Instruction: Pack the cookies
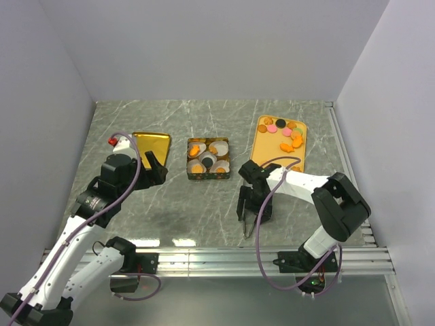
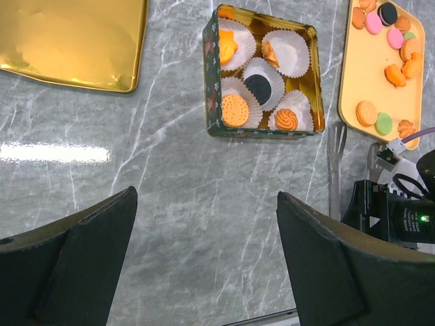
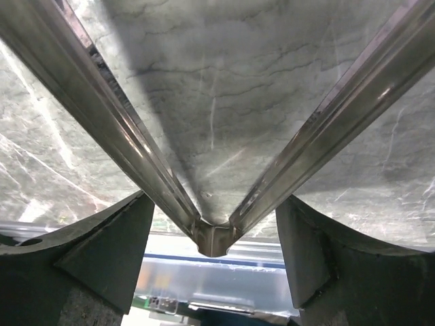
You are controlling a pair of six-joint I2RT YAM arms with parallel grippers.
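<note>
left hand (image 2: pixel 204 197) spread, released | right hand (image 3: pixel 214 198) astride shiny V-shaped metal tongs (image 3: pixel 115 129), grip unclear | round cookies (image 2: pixel 367 112) on orange tray (image 2: pixel 363 68)

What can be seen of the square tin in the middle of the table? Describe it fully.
The square tin stands open, lid off, flat on the grey marbled table. Its outer walls are dark green with a pattern; the inside looks gold. White paper cups fill it, holding cookies: orange ones and a dark round one. Nothing else touches it.
</note>
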